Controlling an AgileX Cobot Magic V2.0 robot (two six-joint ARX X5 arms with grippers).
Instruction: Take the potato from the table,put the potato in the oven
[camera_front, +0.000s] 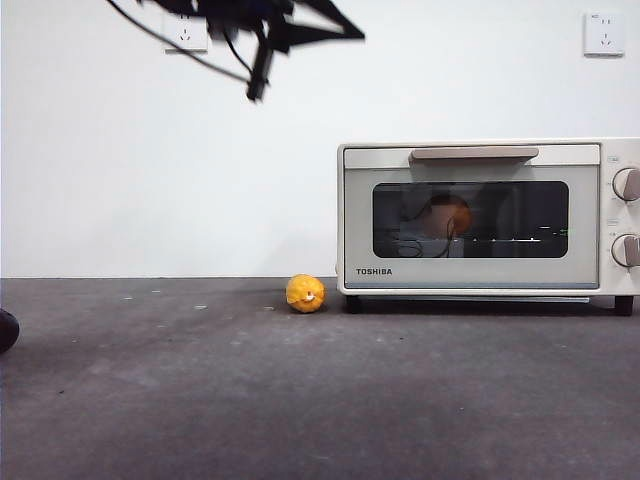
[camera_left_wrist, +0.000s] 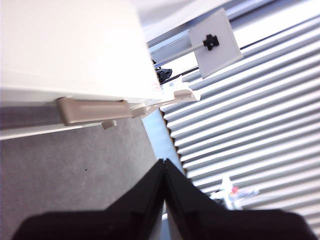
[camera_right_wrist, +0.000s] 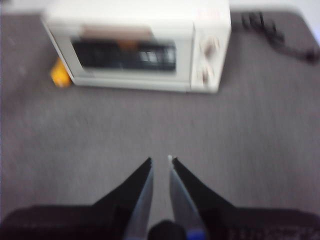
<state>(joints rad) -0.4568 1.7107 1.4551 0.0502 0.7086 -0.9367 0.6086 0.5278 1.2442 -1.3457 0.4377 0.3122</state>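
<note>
The front view shows the oven (camera_front: 490, 215) standing on the table (camera_front: 250, 400) at its far edge, toward the right side, door closed. Through the dark glass the potato (camera_front: 447, 215) is visible as an orange-brown oval inside the cavity, sitting on the rack. Only this view resolves it; in the right wrist view the glass shows no more than a faint orange patch (camera_right_wrist: 131, 45).

My right gripper (camera_right_wrist: 160, 162) hangs above the near part of the table, well apart from the oven (camera_right_wrist: 140, 45), jaws nearly together with a narrow gap between the tips and nothing held. This picture is blurred. It alone shows a black cable (camera_right_wrist: 272, 32) on the table beyond the oven's knob side.

My left gripper (camera_left_wrist: 163, 167) has its jaws pressed together, empty. Its camera looks along the oven, showing a white panel, window blinds (camera_left_wrist: 260, 115) and a strip of the table.

The yellow ball (camera_front: 305, 293) rests on the table just beside the oven's left foot.

Readable writing: "TOSHIBA" on the door's lower left corner. The markings by the two knobs (camera_front: 627, 184) are too small to read. The oven's right side is cut off by the front view's edge. Dark arm parts (camera_front: 265, 25) cross the top of the front view; they belong to my left arm.
</note>
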